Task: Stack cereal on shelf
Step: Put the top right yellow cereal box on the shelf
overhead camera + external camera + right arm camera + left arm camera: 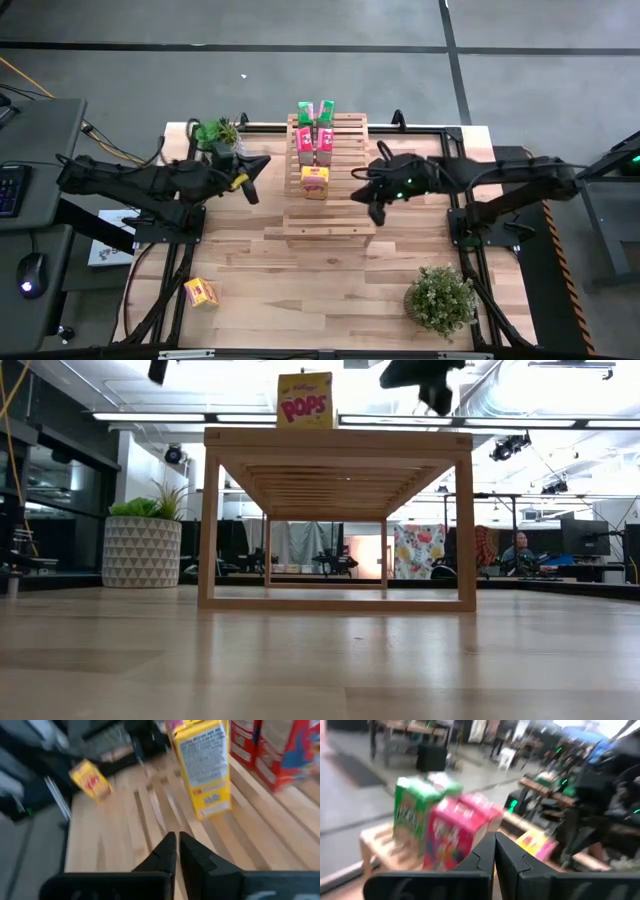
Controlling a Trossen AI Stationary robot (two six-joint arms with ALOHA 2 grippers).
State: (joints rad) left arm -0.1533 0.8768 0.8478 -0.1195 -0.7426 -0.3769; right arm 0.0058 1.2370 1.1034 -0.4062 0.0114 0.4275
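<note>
We see five cereal boxes standing on the shelf [327, 180]: green [315, 111] and pink-red [313, 145] pairs toward 12 o'clock, one yellow box [315, 182] before them. Another yellow box [201, 293] lies on the table [300, 290] near 7 o'clock. The right pincer [376, 214], pressed together and seemingly empty, hovers beside the shelf at 3 o'clock; the left pincer [250, 192], also pressed together, moves at 9.

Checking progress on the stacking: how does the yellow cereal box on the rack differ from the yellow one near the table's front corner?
The yellow box on the rack stands upright on the wooden rack; the yellow box near the corner lies askew on the bare table, not yet shelved. Both look the same kind.
</note>
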